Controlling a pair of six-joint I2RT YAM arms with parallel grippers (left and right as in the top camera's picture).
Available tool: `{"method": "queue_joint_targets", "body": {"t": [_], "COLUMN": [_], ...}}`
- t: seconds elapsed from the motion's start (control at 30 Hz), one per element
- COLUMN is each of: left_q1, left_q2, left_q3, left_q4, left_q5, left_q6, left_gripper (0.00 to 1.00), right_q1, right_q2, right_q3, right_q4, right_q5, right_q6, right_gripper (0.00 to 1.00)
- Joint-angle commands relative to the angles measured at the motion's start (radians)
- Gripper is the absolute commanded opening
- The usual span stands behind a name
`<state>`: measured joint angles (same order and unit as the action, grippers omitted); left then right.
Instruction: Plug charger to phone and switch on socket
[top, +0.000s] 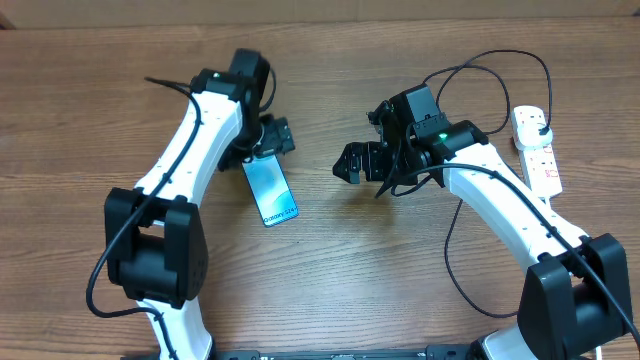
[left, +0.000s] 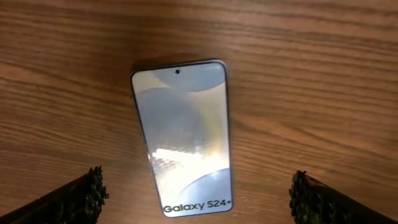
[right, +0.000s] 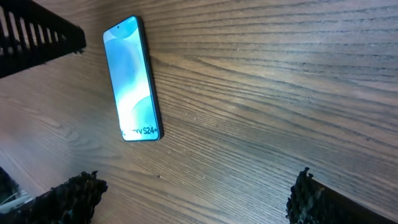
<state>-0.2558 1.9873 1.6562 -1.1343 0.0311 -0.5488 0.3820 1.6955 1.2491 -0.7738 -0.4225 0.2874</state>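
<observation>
One phone (top: 270, 190) lies flat on the desk (top: 330, 280), with one socket (top: 537, 150) and one charger (top: 505, 53) far right. Both hands gape wide and empty: the left hand (top: 268, 145) over the phone, the right hand (top: 355, 162) near it.

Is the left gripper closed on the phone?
No, the left gripper is open, and its fingers stand clear of both sides of the phone.

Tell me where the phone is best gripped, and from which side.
Probably across its two long edges, near the middle, coming down from above. The phone lies flat on the table, screen up, so only the thin edges offer a hold, with bare wood beside both. The open left end effector hangs over it.
</observation>
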Motion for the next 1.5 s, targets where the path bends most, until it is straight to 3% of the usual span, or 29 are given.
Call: {"method": "queue_joint_targets", "body": {"t": [0.0,0.6,0.83,1.1,1.47], "left_q1": [-0.014,-0.063,-0.063,-0.059,-0.066], "left_q2": [0.021,0.312,0.331,0.331,0.331], "left_q3": [0.006,0.006,0.006,0.006,0.004], "left_q4": [-0.013,-0.048,-0.023,0.114,-0.018], "left_q5": [-0.038,-0.012,0.027,0.153,0.046], "left_q6": [-0.039,-0.056,0.055,0.133,0.131], "left_gripper": [1.0,0.99,0.92,0.96,0.96], "right_q1": [0.003,0.003,0.005,0.005,0.005], "right_q2": [0.009,0.016,0.017,0.017,0.017], "right_q3": [0.013,0.013,-0.011,-0.047,-0.053], "right_q4": [0.007,0.01,0.012,0.041,0.012], "right_q5": [0.018,0.032,0.032,0.032,0.025], "right_q6": [0.001,0.001,0.001,0.002,0.103], "right_gripper": [1.0,1.0,1.0,1.0,1.0]}}
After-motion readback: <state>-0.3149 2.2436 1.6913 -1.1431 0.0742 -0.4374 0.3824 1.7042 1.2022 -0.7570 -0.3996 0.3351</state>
